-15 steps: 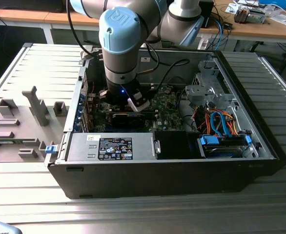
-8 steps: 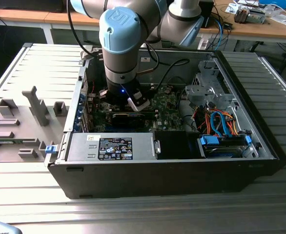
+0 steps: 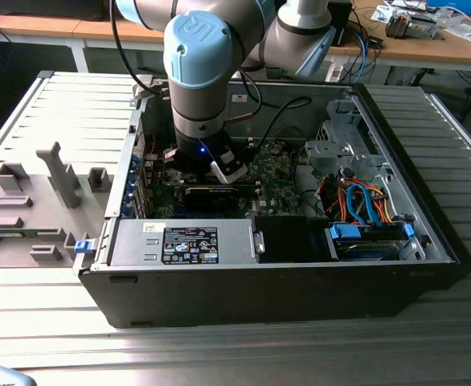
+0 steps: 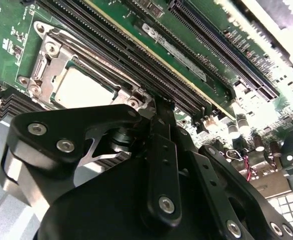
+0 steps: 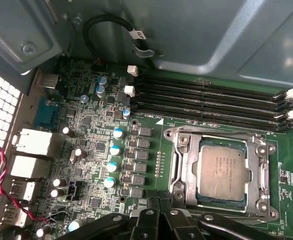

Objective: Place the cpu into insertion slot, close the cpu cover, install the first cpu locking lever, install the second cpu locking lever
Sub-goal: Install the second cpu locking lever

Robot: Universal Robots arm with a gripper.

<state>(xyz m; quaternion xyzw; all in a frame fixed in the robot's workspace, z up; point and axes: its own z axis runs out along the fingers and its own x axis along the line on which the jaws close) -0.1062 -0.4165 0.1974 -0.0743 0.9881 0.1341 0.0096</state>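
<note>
In both wrist views the cpu [image 5: 221, 170] [image 4: 81, 90] lies flat in the insertion slot on the green board, its silvery top showing. The slot's contact field is hidden beneath it. The cpu cover [image 5: 180, 165] [image 4: 45, 65] lies down around the chip as a metal frame. My gripper [image 5: 157, 196] [image 4: 164, 106] hangs just off one edge of the socket, shut, with nothing visible between the fingertips. In the exterior view the gripper [image 3: 211, 170] is low inside the open computer case, over the board.
Long black memory slots [image 5: 211, 97] run along one side of the socket. A looped black cable [image 5: 106, 30] and the case wall lie beyond them. A power supply [image 3: 187, 241], a drive cage [image 3: 340, 149] and blue and orange cables [image 3: 364, 201] fill the case.
</note>
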